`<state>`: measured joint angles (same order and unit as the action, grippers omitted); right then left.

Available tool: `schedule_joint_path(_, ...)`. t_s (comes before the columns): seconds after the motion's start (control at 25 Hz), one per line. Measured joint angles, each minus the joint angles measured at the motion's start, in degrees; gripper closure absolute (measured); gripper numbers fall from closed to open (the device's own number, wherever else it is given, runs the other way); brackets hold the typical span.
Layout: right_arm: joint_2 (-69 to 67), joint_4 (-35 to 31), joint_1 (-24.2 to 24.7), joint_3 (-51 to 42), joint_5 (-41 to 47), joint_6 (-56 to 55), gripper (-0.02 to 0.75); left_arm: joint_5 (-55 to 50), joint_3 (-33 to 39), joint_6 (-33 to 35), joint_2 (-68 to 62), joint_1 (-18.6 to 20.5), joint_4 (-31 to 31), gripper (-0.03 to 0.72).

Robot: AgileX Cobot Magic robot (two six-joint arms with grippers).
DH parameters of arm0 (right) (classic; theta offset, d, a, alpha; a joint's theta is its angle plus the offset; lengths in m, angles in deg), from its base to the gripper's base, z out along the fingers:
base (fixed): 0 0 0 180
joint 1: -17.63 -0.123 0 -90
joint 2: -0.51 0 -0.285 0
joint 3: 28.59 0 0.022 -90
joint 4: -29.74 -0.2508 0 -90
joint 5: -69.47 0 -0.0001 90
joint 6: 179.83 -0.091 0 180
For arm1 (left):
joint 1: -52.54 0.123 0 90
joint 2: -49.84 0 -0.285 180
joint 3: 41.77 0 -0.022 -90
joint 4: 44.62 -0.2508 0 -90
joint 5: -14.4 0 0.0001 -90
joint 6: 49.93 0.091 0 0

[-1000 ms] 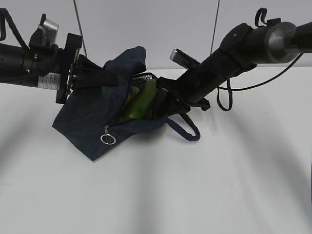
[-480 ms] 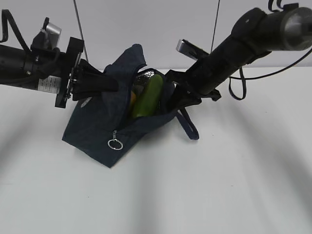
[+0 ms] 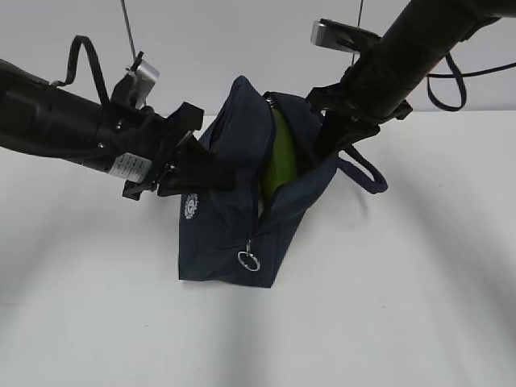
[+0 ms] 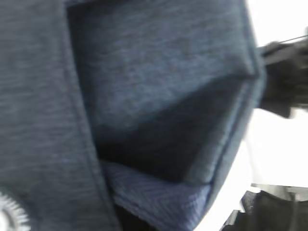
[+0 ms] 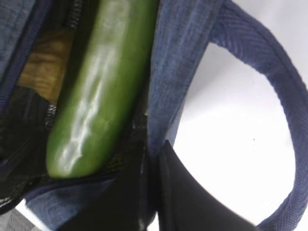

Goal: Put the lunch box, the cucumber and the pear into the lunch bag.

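Right gripper [image 5: 151,187]: jaws pinched narrow on the fabric edge of the lunch bag [image 3: 234,218], one finger inside the mouth and one outside, as the right wrist view shows. Left gripper [image 3: 211,171]: jaws closed down to a slit on the opposite side panel of the bag; its wrist view is filled with navy cloth, so the exact hold point is hard to read.

Both holds sit high on opposite walls. Judged purpose: the two arms carry the bag upright by its sides so the mouth faces up and the contents settle toward the bottom rather than spill.

Cucumber [image 5: 96,86]: inside the bag, standing on end along the right wall, just beside the right jaws, glossy tip toward that wrist camera. In the exterior view it shows as a green strip in the open mouth.

A brownish-yellow patch [image 5: 43,67] lies deeper in the bag beside the cucumber; possibly the pear, cannot confirm. Lunch box: not visible in any view; cannot tell whether it sits underneath.

Bag base appears to rest on or just above the white table [image 3: 403,306]. Zip open, ring pull [image 3: 249,260] hanging at the lower front corner. One handle loop [image 3: 367,173] droops free to the right, clear of the mouth.

Judgement: loading looks near finished; closing not begun.
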<state>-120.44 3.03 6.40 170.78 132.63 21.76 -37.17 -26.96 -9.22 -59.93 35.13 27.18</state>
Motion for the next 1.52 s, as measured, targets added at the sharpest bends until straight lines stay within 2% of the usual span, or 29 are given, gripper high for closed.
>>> schedule_joint_path(0.24,1.83,0.22,0.10,0.00,4.25,-0.25,0.734,0.62,-0.06,-4.98,-2.24,-1.27,-1.70,0.686)
schedule_joint_path(0.48,2.41,-1.60,0.10,0.00,6.03,-0.25,0.734,0.06,-0.06,-6.11,-2.94,-4.66,-2.53,0.686)
schedule_joint_path(0.92,2.41,-4.00,0.10,0.00,6.45,1.80,0.725,-2.15,-0.10,-6.31,-2.94,-3.64,-4.56,0.685)
schedule_joint_path(1.0,2.41,-4.00,0.10,0.00,6.45,1.94,0.702,-2.51,-0.10,-6.31,-2.73,-2.79,-4.69,0.683)
schedule_joint_path(1.12,2.41,-4.50,0.10,0.00,6.53,2.10,0.605,-2.57,-0.10,-6.31,-1.32,-1.51,-5.34,0.659)
schedule_joint_path(1.32,2.63,-5.32,0.10,0.00,6.58,2.10,0.437,-0.96,-0.10,-6.31,0.18,-0.47,-5.80,0.551)
schedule_joint_path(1.52,2.71,-6.56,0.10,0.00,6.58,2.10,0.402,-0.96,-0.10,-6.31,0.18,-0.47,-5.85,0.462)
